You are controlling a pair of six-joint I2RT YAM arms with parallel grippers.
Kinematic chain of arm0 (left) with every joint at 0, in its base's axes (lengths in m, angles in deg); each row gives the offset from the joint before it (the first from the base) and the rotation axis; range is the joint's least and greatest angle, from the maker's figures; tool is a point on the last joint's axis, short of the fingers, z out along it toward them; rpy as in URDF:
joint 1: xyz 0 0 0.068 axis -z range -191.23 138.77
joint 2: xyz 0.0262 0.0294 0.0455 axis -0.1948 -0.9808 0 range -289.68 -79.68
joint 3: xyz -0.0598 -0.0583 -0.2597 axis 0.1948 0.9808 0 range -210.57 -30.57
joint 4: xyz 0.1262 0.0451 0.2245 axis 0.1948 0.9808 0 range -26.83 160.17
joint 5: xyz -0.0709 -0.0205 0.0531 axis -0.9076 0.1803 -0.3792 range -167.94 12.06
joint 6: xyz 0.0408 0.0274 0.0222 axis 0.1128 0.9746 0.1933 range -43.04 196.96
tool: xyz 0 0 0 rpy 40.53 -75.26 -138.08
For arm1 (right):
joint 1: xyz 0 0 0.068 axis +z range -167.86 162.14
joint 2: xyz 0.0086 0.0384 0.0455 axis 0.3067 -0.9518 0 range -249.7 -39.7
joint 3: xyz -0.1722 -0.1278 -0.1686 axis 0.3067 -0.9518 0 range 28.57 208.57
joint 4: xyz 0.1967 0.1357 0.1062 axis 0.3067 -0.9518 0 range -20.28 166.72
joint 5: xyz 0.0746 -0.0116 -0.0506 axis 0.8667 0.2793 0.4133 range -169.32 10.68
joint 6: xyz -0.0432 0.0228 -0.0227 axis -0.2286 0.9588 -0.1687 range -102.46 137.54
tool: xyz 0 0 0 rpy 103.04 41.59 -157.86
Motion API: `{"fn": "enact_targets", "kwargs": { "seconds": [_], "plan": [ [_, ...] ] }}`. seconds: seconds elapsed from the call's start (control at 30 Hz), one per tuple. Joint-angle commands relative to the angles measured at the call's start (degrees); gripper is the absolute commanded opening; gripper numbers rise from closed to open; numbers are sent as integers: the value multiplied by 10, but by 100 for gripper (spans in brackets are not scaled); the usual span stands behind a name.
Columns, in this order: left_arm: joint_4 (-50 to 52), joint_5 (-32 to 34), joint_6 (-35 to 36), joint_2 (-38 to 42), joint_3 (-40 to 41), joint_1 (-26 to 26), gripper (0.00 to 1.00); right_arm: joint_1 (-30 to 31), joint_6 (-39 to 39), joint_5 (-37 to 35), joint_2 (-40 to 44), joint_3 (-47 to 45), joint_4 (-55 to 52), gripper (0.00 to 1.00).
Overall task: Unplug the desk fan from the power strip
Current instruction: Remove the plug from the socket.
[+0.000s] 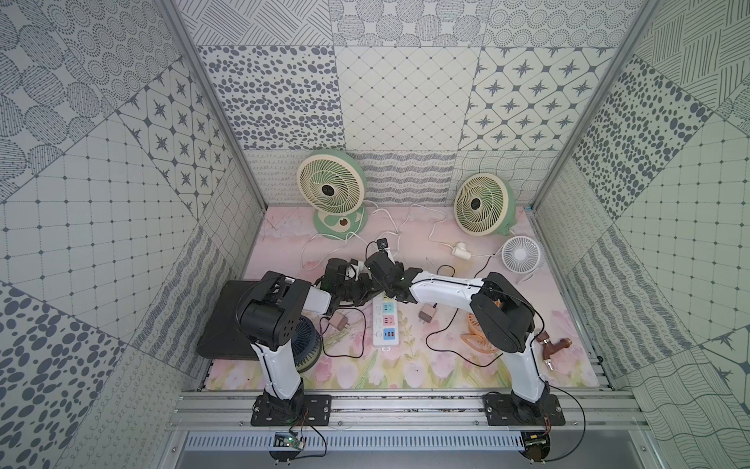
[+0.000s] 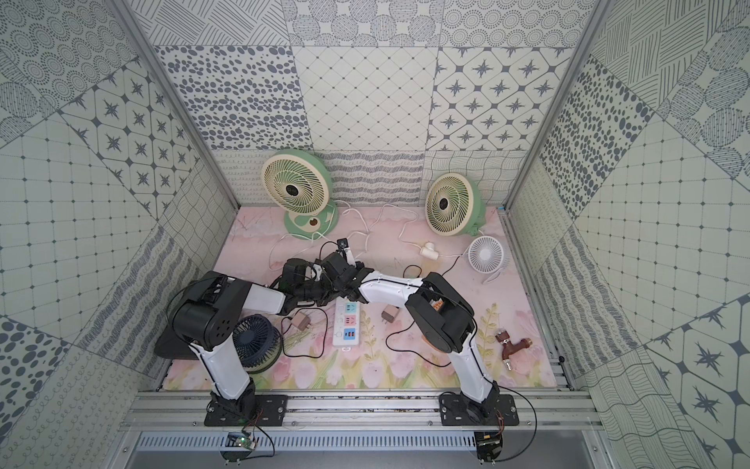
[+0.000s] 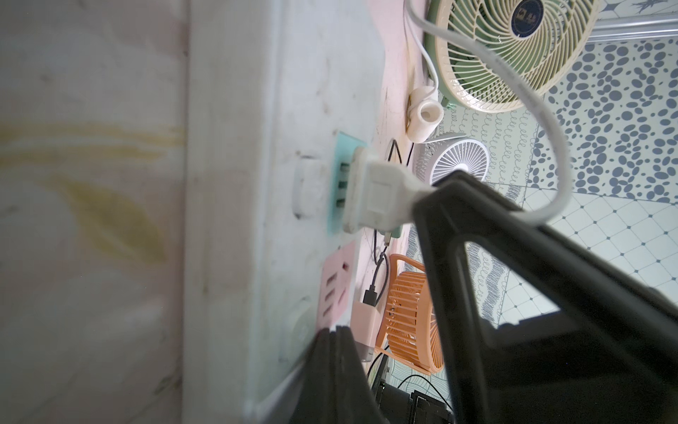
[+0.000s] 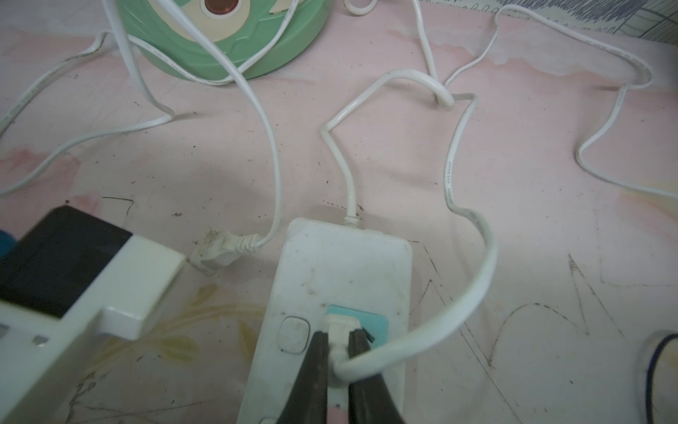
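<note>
Right jaws are clamped on the white two-pin plug (image 4: pixel 339 325), which is seated in the pastel green socket (image 4: pixel 378 323) of the long white rectangular power strip (image 4: pixel 330 264). Left jaws are together, their tips on the strip's top face just beside the pink socket (image 3: pixel 337 282). The strip lies flat mid-worktop on the pink floral worktop (image 1: pixel 406 365), between the two arms.

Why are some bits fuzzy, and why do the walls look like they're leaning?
In the left wrist view the mat and the power strip are blurry, too close to the lens; the white plug is sharper. In the right wrist view the left arm's white casing is soft. In both top views the wide lens makes the walls lean outward.
</note>
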Motion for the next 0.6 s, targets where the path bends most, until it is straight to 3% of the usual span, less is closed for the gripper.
{"fn": "enact_targets", "kwargs": {
  "seconds": [0.0,0.1,0.3,0.47,0.57],
  "plan": [
    [109,60,16,-2,5,-6,0,-25,39,37,25,-24,30,8],
    [109,60,16,-3,5,-6,0,-14,23,26,20,-12,25,9],
    [109,60,15,-3,5,-6,0,29,-50,-62,-7,35,-1,9],
    [110,61,17,1,7,-5,0,-16,33,24,19,-11,21,9],
    [110,62,17,1,8,-6,0,-19,37,38,19,-14,28,9]
  ]
}}
